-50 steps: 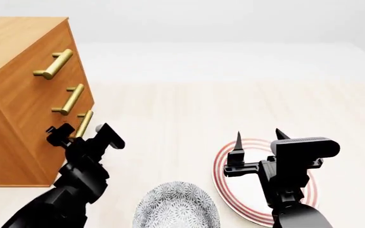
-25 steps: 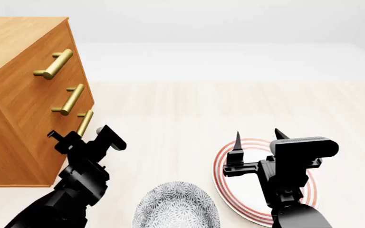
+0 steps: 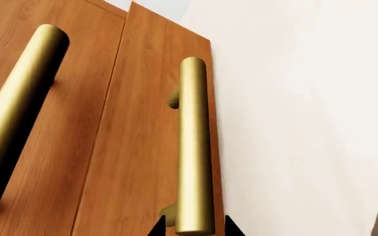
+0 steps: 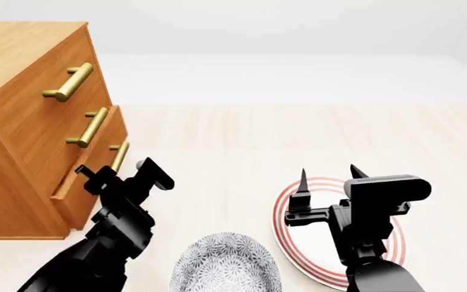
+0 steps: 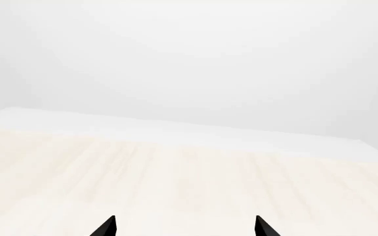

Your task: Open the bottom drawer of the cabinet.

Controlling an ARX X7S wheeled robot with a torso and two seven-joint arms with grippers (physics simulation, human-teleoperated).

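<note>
Bottom drawer (image 3: 143,147) at the very base of the cabinet (image 4: 22,55), lowest of three, already sticking out a little past the two fronts above it in the head view. Still plenty of travel left by the look of it.

Left gripper (image 4: 121,173) right on the brass bar handle (image 3: 194,147), near its lower end. In the left wrist view, one dark fingertip (image 3: 156,229) hard against each side of the bar, so clamped on it, pretty sure. Right gripper (image 4: 329,173) parked well apart from all that, hovering over the red-ringed plate (image 4: 281,225) with fingers spread wide and holding nothing. Patterned bowl (image 4: 225,261) down between the two arms, clear of the drawer's path.

Handling-wise: probably a stiff wooden box on slides, nothing fragile, not much weight if empty (can't see inside). Round and smooth on the bar though, so likely slippery under pointed fingers. Best bet is grabbing nearer the middle of the bar, between the two posts, and pulling straight out along the slides. Gripped this far toward one end, could easily skew the drawer or slide off the tip.
</note>
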